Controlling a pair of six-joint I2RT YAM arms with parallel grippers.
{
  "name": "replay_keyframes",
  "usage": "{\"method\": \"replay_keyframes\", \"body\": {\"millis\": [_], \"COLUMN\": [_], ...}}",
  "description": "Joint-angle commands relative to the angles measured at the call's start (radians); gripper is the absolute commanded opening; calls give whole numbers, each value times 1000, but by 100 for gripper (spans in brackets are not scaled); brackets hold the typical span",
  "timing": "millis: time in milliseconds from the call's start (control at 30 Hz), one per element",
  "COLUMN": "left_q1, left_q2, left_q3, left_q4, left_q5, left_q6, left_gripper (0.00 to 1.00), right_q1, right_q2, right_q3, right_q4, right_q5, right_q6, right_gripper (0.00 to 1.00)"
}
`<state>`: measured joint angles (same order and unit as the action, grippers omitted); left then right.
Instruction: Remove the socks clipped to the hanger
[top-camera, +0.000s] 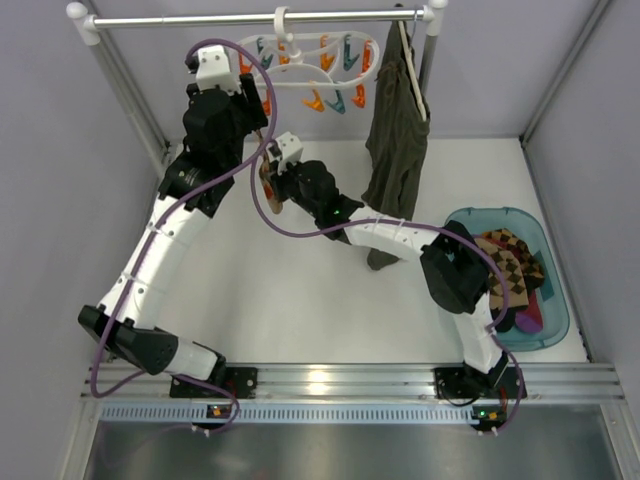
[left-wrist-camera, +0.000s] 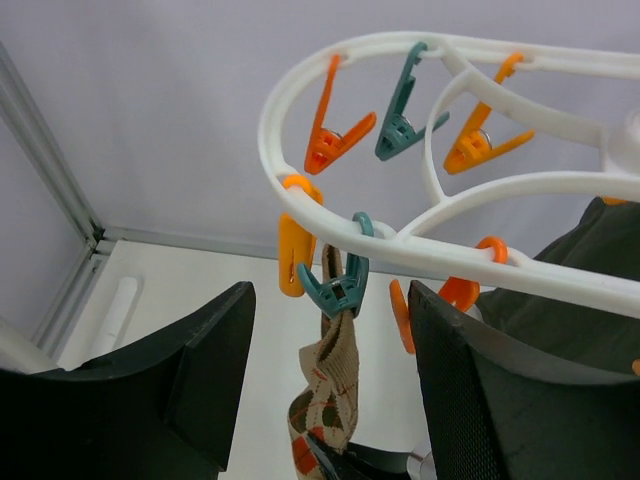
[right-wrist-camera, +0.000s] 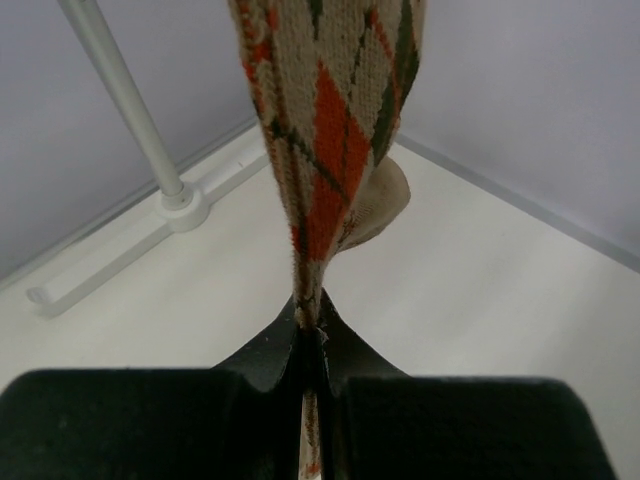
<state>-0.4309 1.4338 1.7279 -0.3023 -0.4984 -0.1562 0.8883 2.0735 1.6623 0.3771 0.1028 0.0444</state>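
The white double-oval hanger (top-camera: 300, 62) hangs from the rail, with orange and teal clips. In the left wrist view one teal clip (left-wrist-camera: 340, 287) of the hanger (left-wrist-camera: 520, 185) pinches the top of a tan argyle sock (left-wrist-camera: 325, 395). My left gripper (left-wrist-camera: 330, 300) is open, with one finger on each side of that clip and sock; in the top view it (top-camera: 257, 100) is at the hanger's left end. My right gripper (right-wrist-camera: 312, 312) is shut on the lower part of the same sock (right-wrist-camera: 330, 130), below the hanger in the top view (top-camera: 272, 188). More socks (top-camera: 512, 262) lie in the basket.
A long olive-green garment (top-camera: 396, 140) hangs from the rail (top-camera: 200, 20) right of the hanger. A teal basket (top-camera: 500, 213) stands at the right on the table. The rack's post (right-wrist-camera: 125, 100) and foot stand at the back left. Walls close in on both sides.
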Motion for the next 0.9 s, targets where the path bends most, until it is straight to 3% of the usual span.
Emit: {"method": "replay_keyframes", "body": {"millis": [0, 567, 633, 833, 867], "left_q1": [15, 52, 54, 60, 58], "left_q2": [30, 115, 125, 154, 155], "left_q3": [61, 124, 131, 162, 162], "left_q4": [23, 25, 25, 26, 26], "left_q5": [-23, 35, 34, 43, 40], "left_q6": [38, 29, 27, 29, 32], "left_gripper": [66, 65, 61, 28, 27], "right_q1": [12, 37, 35, 41, 41], "right_q2": [-70, -112, -118, -130, -131], "right_q3": [1, -47, -59, -82, -87], "right_q4": [20, 43, 49, 66, 69], "right_q5": [-18, -49, -71, -81, -81], "right_q6": [2, -21, -21, -23, -23], "right_gripper": [0, 0, 0, 0, 0]}}
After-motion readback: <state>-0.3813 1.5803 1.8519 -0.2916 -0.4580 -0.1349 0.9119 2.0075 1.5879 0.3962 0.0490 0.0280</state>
